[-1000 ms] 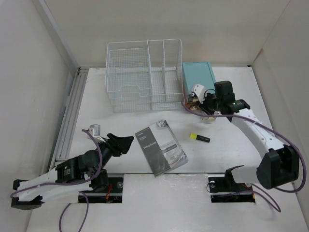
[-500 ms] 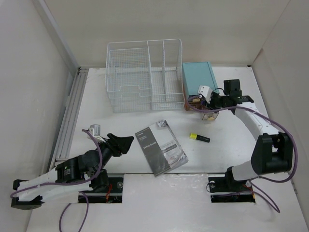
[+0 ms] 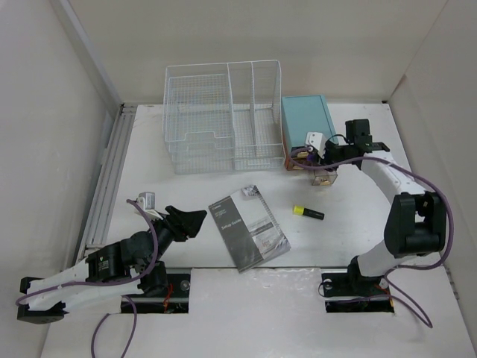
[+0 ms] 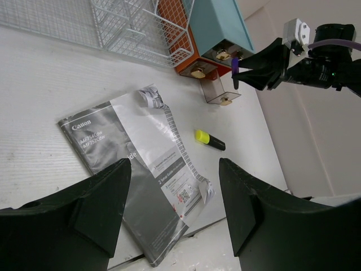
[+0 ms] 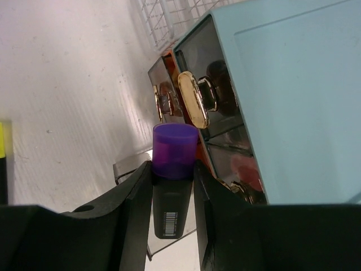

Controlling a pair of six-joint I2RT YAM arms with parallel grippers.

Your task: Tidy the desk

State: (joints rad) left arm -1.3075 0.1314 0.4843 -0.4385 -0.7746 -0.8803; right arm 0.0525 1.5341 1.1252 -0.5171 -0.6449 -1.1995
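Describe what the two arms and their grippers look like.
The two arms match. The left arm and right arm have white link shells with chunky black joint housings. A purple cable runs along each arm in loose loops. The left gripper and right gripper each have two broad, matte black, wedge-shaped fingers. A small pale camera block sits at each wrist.

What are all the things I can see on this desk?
desk: one, white, under everything
wire rack: one, white, far side
box: one, teal with orange front, right of the rack
drawer: one, clear, pulled out in front of the box
booklet: one, grey and white, near middle
yellow-capped marker: one, black body, right of the booklet
purple-capped marker: one, black body, held in the right tool
left tool: one, black, open, left of the booklet
right tool: one, black, by the box
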